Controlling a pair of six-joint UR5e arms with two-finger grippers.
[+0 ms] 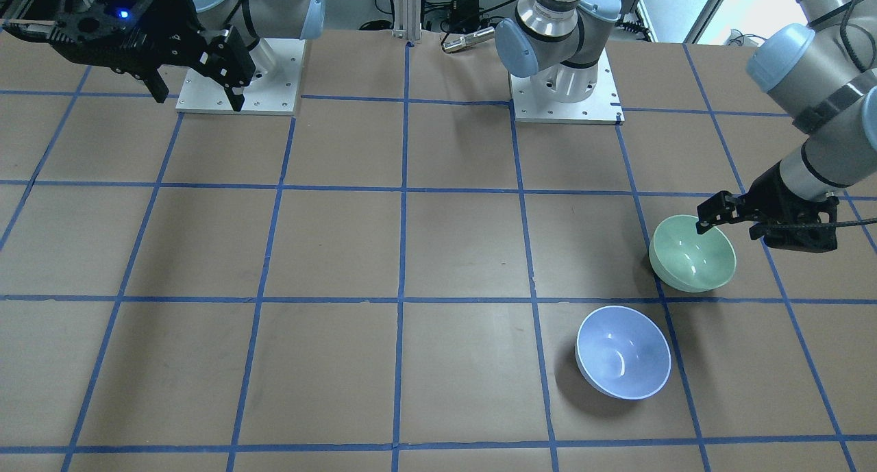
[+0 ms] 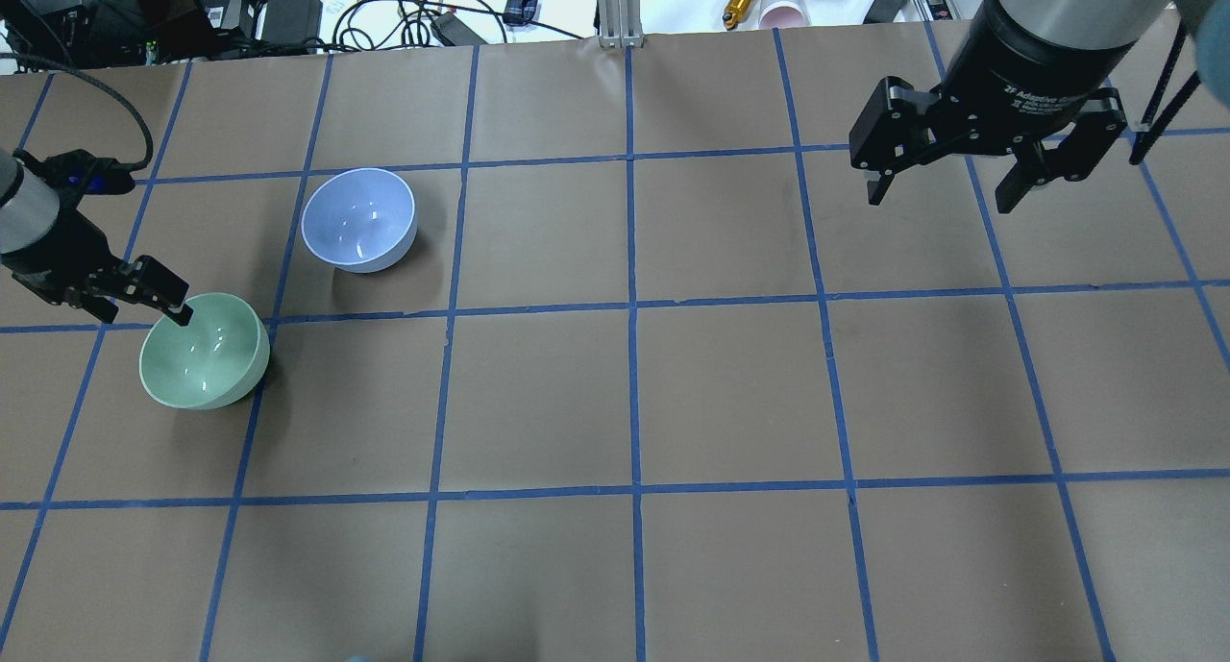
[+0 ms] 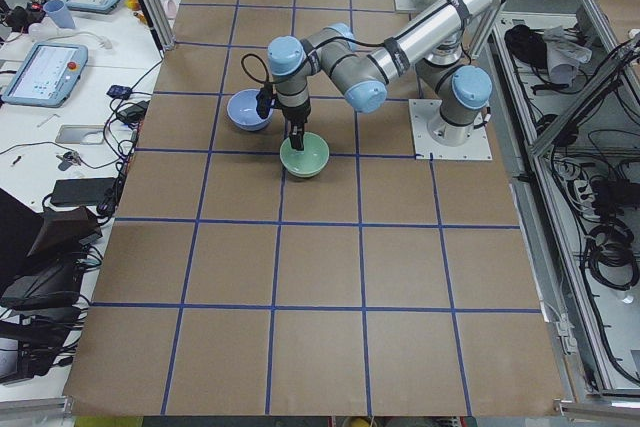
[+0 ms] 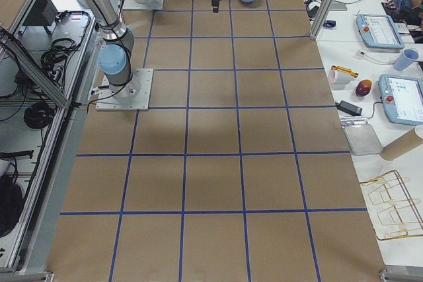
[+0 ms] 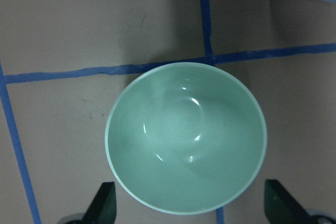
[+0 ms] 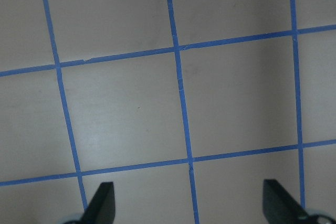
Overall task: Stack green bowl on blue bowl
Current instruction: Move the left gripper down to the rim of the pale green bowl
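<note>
The green bowl (image 1: 692, 253) stands upright on the table at my left, also in the overhead view (image 2: 204, 352) and the left wrist view (image 5: 186, 137). The blue bowl (image 1: 622, 351) stands upright one bowl-width away from it, further from my base (image 2: 358, 218). My left gripper (image 2: 135, 302) is open and hovers over the green bowl's rim on the side away from the blue bowl; its fingertips (image 5: 102, 203) flank the bowl's edge. My right gripper (image 2: 940, 199) is open and empty, high over the table's right side (image 6: 189, 205).
The brown table is marked with a blue tape grid (image 2: 631, 302). The two arm bases (image 1: 236, 75) (image 1: 565, 88) stand at the robot's edge. Cables and small devices (image 2: 288, 9) lie beyond the far edge.
</note>
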